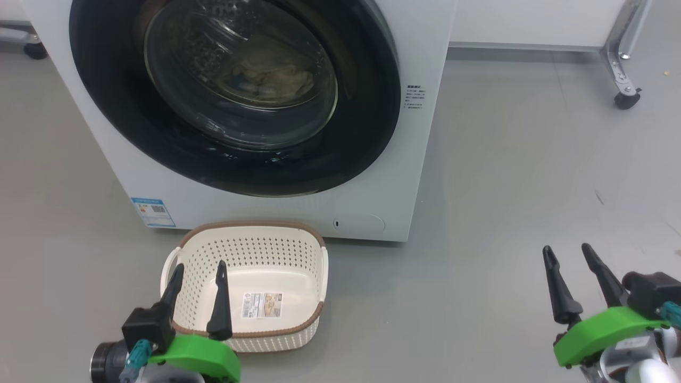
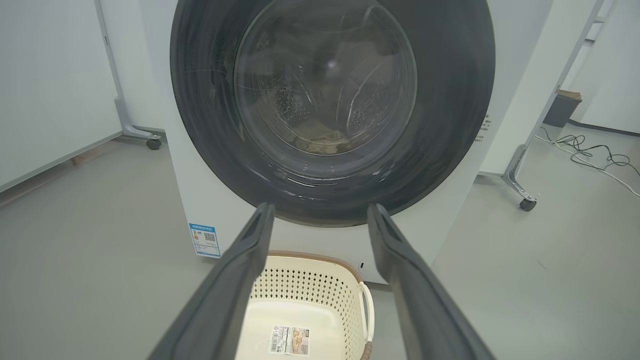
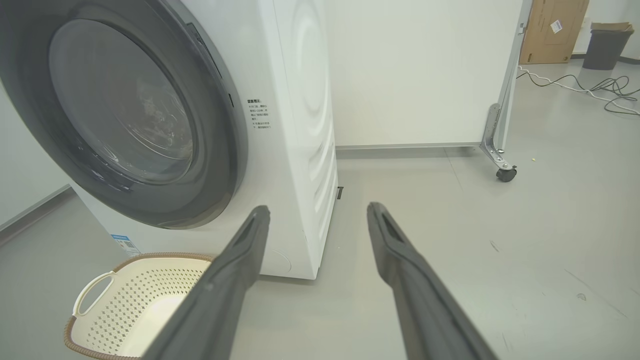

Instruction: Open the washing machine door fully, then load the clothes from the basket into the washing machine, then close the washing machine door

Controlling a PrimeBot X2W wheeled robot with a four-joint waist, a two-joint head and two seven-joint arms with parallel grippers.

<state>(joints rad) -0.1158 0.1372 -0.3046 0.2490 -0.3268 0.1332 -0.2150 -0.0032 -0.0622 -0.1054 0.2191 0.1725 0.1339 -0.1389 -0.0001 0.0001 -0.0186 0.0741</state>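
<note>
The white washing machine (image 1: 372,175) fills the upper left of the head view, and its black-rimmed door (image 1: 367,111) lies flat against the front, shut. Through the glass, the pale yellow clothes (image 1: 271,77) rest inside the drum. On the floor before the machine stands the cream basket (image 1: 250,250), holding nothing but its sticker. My left gripper (image 1: 199,268) hangs open over the basket's near left part. Off to the right, high over bare floor, my right gripper (image 1: 568,251) is open too, well clear of machine and basket. In the wrist views, the left gripper (image 2: 320,212) and right gripper (image 3: 317,212) both show spread, bare fingers.
A wheeled metal leg (image 1: 620,58) of a white partition stands at the back right. Cables (image 3: 590,87), a cardboard sheet (image 3: 552,30) and a dark bin (image 3: 605,45) lie farther off. Grey floor spreads wide to the machine's right.
</note>
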